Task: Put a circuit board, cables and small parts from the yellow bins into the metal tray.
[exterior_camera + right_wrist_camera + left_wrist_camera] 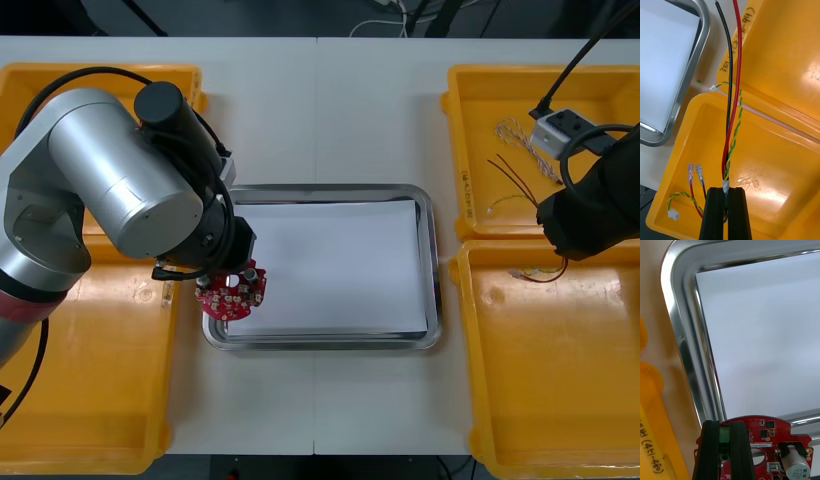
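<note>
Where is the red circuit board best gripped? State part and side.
On the circuit board, the green rim block, from the edge inward, as the left gripper does at the tray corner: it's raised, flat-sided. The right gripper holds cables over a yellow bin.

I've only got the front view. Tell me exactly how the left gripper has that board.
Observer: The left gripper is shut on a green block at the edge of the red circuit board, which is over the metal tray rim.
Operator: Now give me the right gripper; the arm covers it.
Observer: The right gripper is shut on a cable bundle of black, red and a yellow-green twist, above a yellow bin.
Operator: Report what else is near those fingers.
Observer: Cable ends with metal terminals and a white plug; I cannot tell if they lie in the bin or hang from the bundle.
</note>
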Tool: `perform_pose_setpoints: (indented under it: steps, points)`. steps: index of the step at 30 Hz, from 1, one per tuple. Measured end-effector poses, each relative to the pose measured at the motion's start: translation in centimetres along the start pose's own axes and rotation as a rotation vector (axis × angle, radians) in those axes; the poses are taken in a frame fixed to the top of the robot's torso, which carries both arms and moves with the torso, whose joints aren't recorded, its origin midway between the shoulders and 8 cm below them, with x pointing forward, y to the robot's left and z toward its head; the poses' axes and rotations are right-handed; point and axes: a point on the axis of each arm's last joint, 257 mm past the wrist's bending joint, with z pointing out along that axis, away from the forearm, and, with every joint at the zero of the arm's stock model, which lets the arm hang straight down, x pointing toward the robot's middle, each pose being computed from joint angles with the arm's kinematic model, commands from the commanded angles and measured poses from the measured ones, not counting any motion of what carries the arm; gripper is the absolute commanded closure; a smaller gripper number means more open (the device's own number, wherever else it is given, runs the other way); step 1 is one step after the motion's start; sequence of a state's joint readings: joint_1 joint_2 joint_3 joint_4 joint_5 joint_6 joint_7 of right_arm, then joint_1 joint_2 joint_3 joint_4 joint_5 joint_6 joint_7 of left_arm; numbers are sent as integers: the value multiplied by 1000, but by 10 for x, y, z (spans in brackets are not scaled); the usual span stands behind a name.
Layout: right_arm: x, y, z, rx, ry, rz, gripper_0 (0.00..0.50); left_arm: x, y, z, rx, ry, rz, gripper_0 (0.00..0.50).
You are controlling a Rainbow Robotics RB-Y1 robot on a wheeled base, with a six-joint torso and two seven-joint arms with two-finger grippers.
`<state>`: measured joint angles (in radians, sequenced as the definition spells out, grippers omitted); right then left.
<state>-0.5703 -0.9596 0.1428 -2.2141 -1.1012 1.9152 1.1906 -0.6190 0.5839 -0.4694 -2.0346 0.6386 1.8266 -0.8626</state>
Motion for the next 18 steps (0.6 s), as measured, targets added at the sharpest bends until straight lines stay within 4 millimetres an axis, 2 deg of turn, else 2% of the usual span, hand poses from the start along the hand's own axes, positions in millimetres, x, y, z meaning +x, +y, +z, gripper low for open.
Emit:
perform_pose_setpoints:
  steps: [11, 18]
  points:
    - [0, 32, 6, -33, -2, -85, 473, -9, -15, 12, -2, -71, 48, 500]
    - [1, 39, 6, -36, -4, -109, 471, -13, -19, 28, -3, -97, 62, 500]
